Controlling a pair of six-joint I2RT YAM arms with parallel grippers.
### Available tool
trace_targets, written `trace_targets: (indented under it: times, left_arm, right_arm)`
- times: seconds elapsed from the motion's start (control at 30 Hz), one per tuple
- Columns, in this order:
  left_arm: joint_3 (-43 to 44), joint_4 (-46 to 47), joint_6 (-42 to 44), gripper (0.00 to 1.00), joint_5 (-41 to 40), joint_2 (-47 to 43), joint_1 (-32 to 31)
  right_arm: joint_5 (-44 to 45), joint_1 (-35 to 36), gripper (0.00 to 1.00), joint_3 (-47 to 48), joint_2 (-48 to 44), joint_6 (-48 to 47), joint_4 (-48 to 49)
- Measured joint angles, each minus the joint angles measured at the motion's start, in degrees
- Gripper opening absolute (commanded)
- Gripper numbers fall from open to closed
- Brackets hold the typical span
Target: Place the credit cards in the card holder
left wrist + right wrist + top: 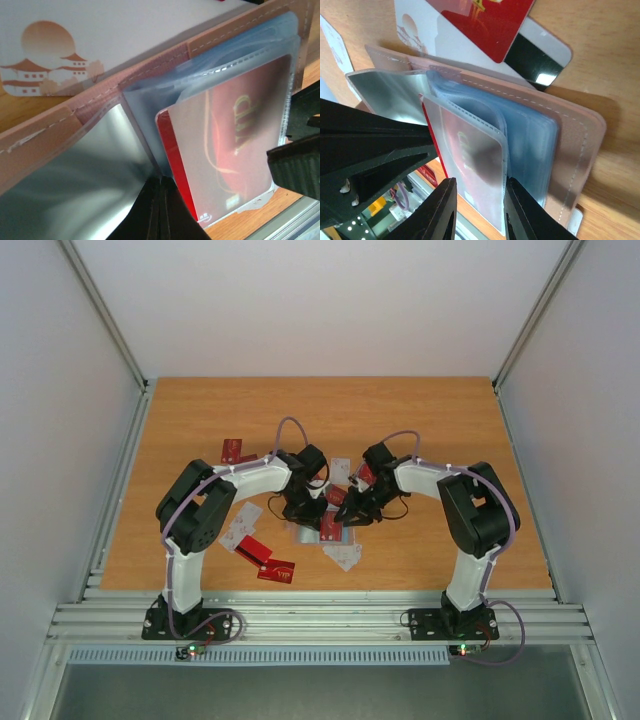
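Note:
The tan card holder [306, 533] lies open on the table, its leather edge [45, 135] and light blue sleeves [530, 135] showing. A red credit card [235, 125] with gold lettering sits most of the way inside a clear sleeve [465, 150]; a red strip sticks out. My left gripper [161, 181] is shut, its tips pressing at the fold beside a silvery sleeve [75, 190]. My right gripper [480, 186] is open, its fingers [442, 215] standing either side of that sleeve's end. In the top view both grippers, left [305, 508] and right [350, 512], meet over the holder.
A white card with a pagoda drawing [75, 55] and a red card [485, 20] over a black-striped one [540, 55] lie just beyond the holder. More red cards [265, 558] [232, 450] and white cards [240, 527] [345, 556] are scattered around. A metal rail [320, 612] runs along the near edge.

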Motion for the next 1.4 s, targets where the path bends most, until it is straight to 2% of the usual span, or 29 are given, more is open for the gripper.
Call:
trace_targets:
  times: [0.43,0.9,1.4]
  left_arm:
    - [0.0,0.1,-0.1,0.00,0.2,0.0,0.0]
    - [-0.1,0.1,-1.2,0.00,-0.3,-0.6,0.1]
    - [-4.4,-0.6,-3.3,0.00,-2.2,-10.7,4.2]
  right_arm:
    - [-2.9,0.4,0.27,-0.4,-3.2,-0.5,0.3]
    - [-3.7,3.8,0.27,1.7,-3.1,-0.4,0.2]
    - [-3.7,5.6,0.27,5.3,-0.9,-0.4,-1.0]
